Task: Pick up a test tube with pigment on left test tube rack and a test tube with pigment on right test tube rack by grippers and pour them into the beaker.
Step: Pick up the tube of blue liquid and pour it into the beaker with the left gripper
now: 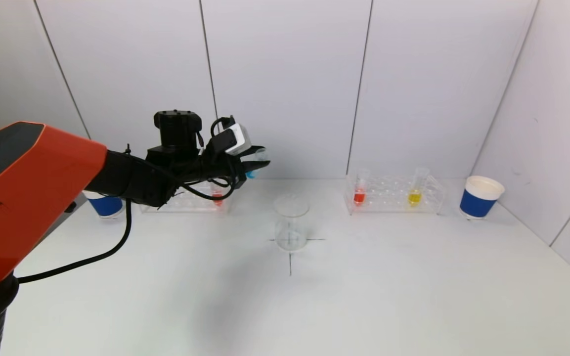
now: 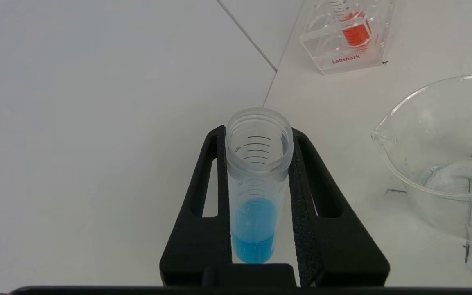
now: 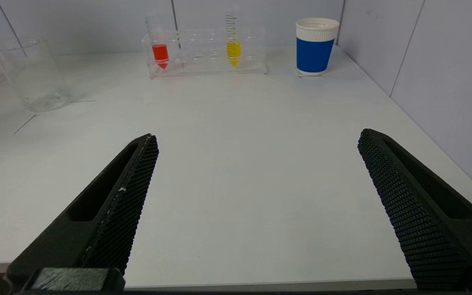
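Left hand (image 2: pixel 259 135) clamps blue tube (image 2: pixel 256 196) upright, mouth up.

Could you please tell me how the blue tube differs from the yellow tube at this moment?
The blue tube is clamped in the left gripper and lifted in the air, while the yellow tube stands in the right rack untouched. The blue tube is close to the beaker; the yellow tube sits farther away, nearer the right cup. Both are clear, marked, uncapped tubes, each partly filled with coloured liquid. The right gripper waits open over the table.
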Robot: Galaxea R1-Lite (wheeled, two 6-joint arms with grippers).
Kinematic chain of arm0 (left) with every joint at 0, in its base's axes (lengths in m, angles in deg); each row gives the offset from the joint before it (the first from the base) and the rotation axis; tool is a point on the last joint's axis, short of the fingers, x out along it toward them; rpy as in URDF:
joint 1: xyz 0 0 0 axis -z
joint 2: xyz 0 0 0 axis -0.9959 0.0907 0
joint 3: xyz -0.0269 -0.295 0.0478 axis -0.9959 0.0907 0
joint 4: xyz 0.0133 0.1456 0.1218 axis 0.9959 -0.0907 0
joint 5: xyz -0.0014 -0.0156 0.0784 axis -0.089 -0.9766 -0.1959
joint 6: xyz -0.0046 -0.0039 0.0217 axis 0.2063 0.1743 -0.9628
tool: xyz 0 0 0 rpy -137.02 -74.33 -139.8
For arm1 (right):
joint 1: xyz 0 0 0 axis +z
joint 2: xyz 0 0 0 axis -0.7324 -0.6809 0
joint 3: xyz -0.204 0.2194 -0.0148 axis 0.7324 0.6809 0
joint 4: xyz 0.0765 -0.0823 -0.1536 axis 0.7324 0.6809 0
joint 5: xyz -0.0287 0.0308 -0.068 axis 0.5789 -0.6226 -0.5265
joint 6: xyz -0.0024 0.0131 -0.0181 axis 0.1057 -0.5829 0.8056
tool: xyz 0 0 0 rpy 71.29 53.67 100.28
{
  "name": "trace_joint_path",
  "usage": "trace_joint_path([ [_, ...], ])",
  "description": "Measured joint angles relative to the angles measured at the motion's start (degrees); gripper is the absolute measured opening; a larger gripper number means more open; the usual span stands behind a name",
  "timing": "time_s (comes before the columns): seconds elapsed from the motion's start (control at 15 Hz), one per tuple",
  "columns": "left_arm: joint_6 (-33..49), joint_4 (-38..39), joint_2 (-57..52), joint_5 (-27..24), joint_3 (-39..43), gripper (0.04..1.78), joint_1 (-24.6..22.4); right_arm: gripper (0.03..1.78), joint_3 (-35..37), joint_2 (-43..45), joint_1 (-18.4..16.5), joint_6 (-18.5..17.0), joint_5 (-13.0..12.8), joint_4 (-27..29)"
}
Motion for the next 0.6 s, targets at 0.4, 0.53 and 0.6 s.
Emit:
trace_joint_path([
  [0.4, -6.8, -0.1, 1.6, -3.4, 0.0, 0.44, 1.4, 1.77, 0.0, 0.0, 0.0, 0.0, 0.0, 0.0],
  [0.53, -9.5, -1.4, 1.9, -3.6, -0.2, 0.44, 2.2, 1.77, 0.0, 0.0, 0.0, 0.0, 0.0, 0.0],
  [0.6, -11.8, -2.6, 2.1, -3.6, -0.7, 0.44, 2.6, 1.77, 0.0, 0.0, 0.0, 0.0, 0.0, 0.0],
])
